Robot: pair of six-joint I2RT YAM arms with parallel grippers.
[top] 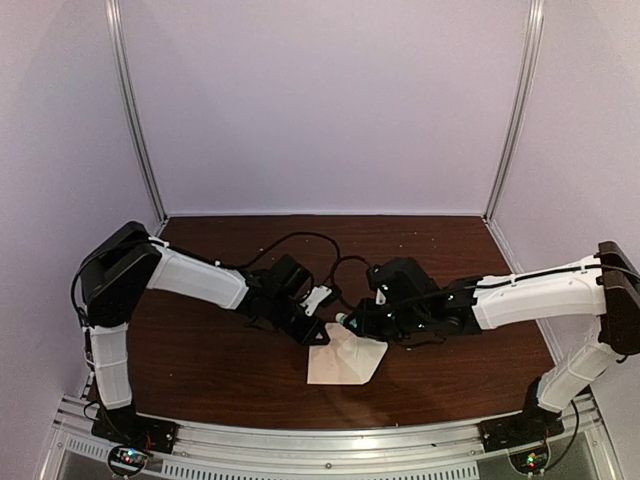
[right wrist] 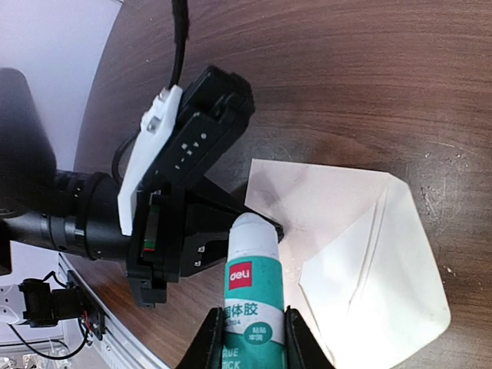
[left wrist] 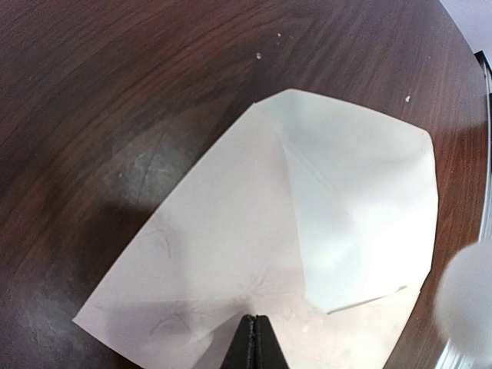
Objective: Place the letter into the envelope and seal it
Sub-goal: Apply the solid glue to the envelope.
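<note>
Glue stick (right wrist: pixel 250 296) pinched by right claw (right wrist: pixel 254 338) at envelope (right wrist: pixel 346 223) edge; left claw (left wrist: pixel 252 344), pressed together, touches it.

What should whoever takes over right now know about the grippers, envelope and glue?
Left gripper: shut, tips down on the envelope edge, pinning it to the table.
Right gripper: shut on the glue stick, its tip at the envelope's corner beside the left gripper; contact cannot be told.
Done: envelope lies flat, flap open, unsealed. No loose letter in view; whether it is inside cannot be told.
Left: glue the flap, fold it, press.
</note>
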